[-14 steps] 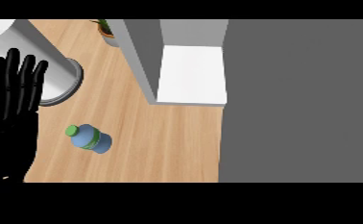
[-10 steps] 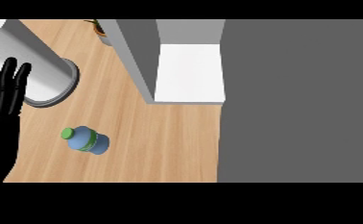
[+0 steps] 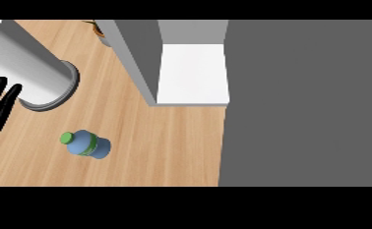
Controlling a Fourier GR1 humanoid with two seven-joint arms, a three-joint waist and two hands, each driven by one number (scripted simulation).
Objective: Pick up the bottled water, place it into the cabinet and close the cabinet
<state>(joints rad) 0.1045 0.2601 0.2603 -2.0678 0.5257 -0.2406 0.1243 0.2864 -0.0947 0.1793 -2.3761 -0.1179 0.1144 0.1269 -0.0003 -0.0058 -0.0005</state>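
Sliding farther off the left edge, left hand (image 3: 9,100) shows only straight fingertips; label-unreadable water bottle (image 3: 86,144) stands on wooden bench (image 3: 167,139) near open cabinet (image 3: 193,73).

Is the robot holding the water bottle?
No, nothing is held. The bottle stands alone on the counter; the left hand is at the edge.

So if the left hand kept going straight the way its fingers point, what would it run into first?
Probably the grey cylinder: the left hand's straight fingers point up the view, right beside its rim. Height is unclear, so they might pass alongside. The bottled water lies off that line.
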